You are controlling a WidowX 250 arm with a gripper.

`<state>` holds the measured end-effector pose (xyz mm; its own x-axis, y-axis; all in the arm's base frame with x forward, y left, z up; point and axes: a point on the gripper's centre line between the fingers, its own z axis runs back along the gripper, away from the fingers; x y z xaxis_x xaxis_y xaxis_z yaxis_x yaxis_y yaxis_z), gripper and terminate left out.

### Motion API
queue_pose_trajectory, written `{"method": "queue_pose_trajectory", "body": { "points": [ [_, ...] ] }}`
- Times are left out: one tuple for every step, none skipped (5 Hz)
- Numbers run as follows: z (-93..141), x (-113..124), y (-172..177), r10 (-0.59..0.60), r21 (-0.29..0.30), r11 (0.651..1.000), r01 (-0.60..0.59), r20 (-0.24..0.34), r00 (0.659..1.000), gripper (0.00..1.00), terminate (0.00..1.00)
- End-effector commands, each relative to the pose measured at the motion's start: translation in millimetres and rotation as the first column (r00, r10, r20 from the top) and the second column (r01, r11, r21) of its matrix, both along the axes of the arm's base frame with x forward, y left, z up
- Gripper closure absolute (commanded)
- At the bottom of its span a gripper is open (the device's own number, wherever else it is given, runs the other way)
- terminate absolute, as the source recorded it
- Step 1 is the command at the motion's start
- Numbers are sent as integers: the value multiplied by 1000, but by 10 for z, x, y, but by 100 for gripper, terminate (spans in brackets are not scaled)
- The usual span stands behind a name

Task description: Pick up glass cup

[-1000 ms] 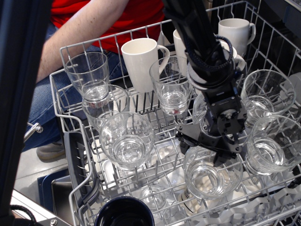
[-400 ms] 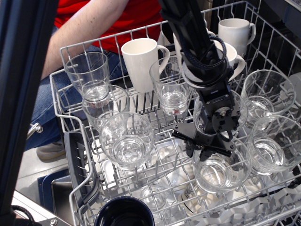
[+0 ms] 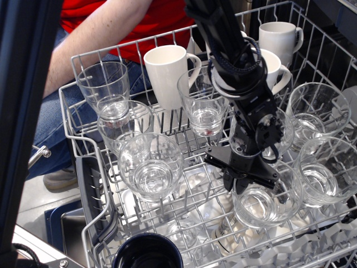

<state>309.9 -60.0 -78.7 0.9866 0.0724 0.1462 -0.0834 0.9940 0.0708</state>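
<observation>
My gripper [image 3: 244,180] hangs from the black arm over the middle right of the wire dishwasher rack [image 3: 71,127]. It is shut on the far rim of a clear glass cup [image 3: 266,204], one finger inside the mouth and one outside. The cup is tilted with its mouth facing up toward the camera, and it sits a little above the rack wires. Several alike glass tumblers stand around it: one to the left [image 3: 150,166] and one to the right [image 3: 326,176]. The arm hides part of another glass behind the gripper.
More tumblers stand at the back left [image 3: 105,85], the centre [image 3: 203,103] and the right [image 3: 318,109]. White mugs [image 3: 167,70] [image 3: 280,34] line the back row. A dark navy cup [image 3: 148,252] is at the front edge. A person in red [image 3: 111,22] sits behind the rack.
The gripper has barely moved, with the glass cup in it. The cup has shifted right, closer to the right-hand tumbler.
</observation>
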Motion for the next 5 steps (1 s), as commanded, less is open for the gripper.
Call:
{"method": "queue_pose_trajectory", "body": {
  "points": [
    [585, 39, 27, -8, -60, 998, 9, 10, 1000, 100, 0],
    [798, 11, 14, -45, -74, 996, 44, -13, 999, 100, 0],
    [1087, 22, -42, -65, -114, 991, 65, 0, 998, 100, 0],
    [1335, -67, -34, -98, -104, 990, 97, -8, 995, 100, 0],
    [1595, -82, -14, -144, -102, 985, 143, -10, 989, 100, 100]
  ]
}}
